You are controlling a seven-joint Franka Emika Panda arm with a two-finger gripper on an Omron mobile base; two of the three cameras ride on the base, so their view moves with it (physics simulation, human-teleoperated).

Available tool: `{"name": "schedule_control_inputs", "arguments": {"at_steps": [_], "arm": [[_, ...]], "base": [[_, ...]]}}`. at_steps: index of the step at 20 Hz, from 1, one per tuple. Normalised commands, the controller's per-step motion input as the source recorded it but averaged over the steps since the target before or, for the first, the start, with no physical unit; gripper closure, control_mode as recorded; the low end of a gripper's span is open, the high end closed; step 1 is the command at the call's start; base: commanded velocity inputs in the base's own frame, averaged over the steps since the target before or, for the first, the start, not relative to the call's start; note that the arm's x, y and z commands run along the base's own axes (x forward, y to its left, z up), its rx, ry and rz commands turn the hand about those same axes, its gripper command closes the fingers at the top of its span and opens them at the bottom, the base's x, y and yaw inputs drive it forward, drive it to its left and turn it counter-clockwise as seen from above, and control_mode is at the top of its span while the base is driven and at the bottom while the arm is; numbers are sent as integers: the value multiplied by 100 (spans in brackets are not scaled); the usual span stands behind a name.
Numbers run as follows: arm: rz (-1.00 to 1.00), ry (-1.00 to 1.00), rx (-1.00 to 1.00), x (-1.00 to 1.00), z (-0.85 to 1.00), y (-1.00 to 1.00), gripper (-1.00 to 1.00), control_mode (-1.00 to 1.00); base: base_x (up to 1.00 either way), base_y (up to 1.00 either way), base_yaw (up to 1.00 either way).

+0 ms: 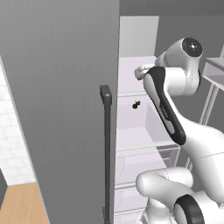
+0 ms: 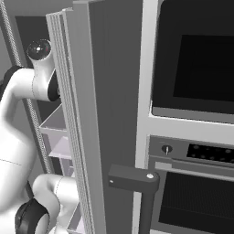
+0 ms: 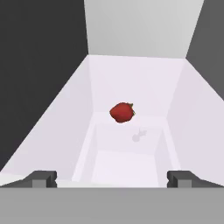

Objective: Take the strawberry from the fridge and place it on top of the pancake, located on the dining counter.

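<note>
The fridge stands open, with its grey door swung to the left and white shelves inside. The strawberry, small and bright red, lies on a pale shelf in the middle of the hand view. It also shows as a dark speck below my hand in the left base view. My gripper is open and empty, with its fingertips spread wide and the berry ahead of them, not touched. The pancake is out of view.
The tiny blackish lump below my hand in the left base view is the berry. The door's long dark handle hangs left of my arm. A wall oven stands to the right of the fridge. A light-wood patch shows at the lower left; what it belongs to I cannot tell.
</note>
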Motion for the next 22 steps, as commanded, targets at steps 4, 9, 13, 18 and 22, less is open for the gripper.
{"name": "schedule_control_inputs", "arguments": {"at_steps": [4, 9, 13, 18, 22], "arm": [[0, 0, -13, 54, -29, -1, -100, -100], [0, 0, -5, 50, -12, -9, -100, -100], [0, 0, 0, 47, -1, -6, -100, -100], [0, 1, 0, 40, -10, 0, -100, -100], [0, 5, 3, 48, -35, 0, -100, -100]], "base": [[0, 0, 0], [0, 0, 0], [0, 0, 0], [0, 0, 0], [0, 0, 0]]}}
